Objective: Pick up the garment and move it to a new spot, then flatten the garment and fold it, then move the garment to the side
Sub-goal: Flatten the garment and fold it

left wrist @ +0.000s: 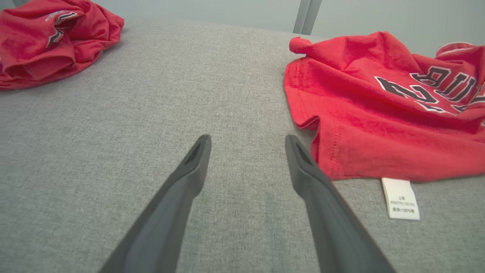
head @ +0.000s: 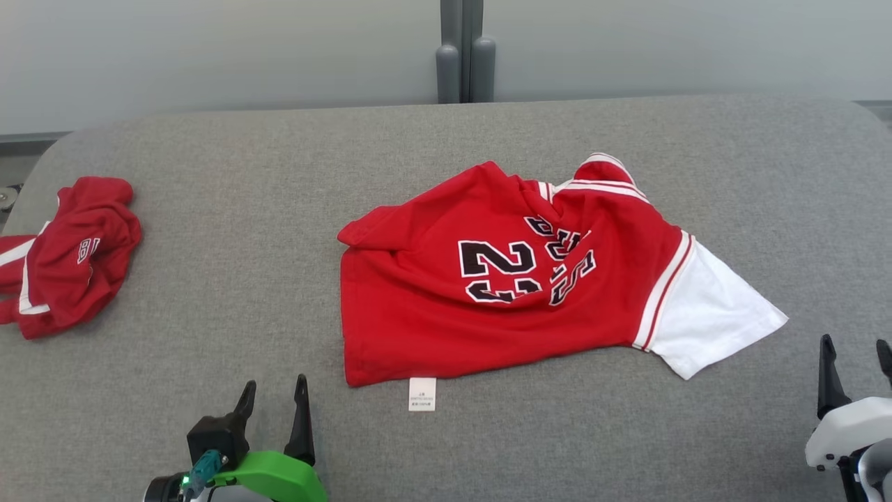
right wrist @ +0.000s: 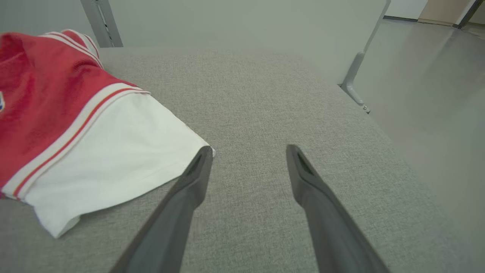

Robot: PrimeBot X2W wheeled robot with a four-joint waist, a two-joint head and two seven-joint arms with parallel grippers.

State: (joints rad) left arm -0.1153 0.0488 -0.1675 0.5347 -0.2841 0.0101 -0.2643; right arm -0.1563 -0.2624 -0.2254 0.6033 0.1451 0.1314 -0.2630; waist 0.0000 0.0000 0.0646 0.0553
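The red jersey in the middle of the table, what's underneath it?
The red jersey lies directly on the grey table. A white label pokes out from under its near hem. Anything else beneath it is covered by the cloth and cannot be seen.

Red garment (head: 432, 314), white sleeve (head: 711, 314), grey table (head: 244, 230)

My head camera looks down on the shirt (head: 432, 314) from above its hem side, well back. My left wrist camera sits low, close off the hem's left corner; my right, low beside the sleeve (right wrist: 113, 159). All share the shirt.
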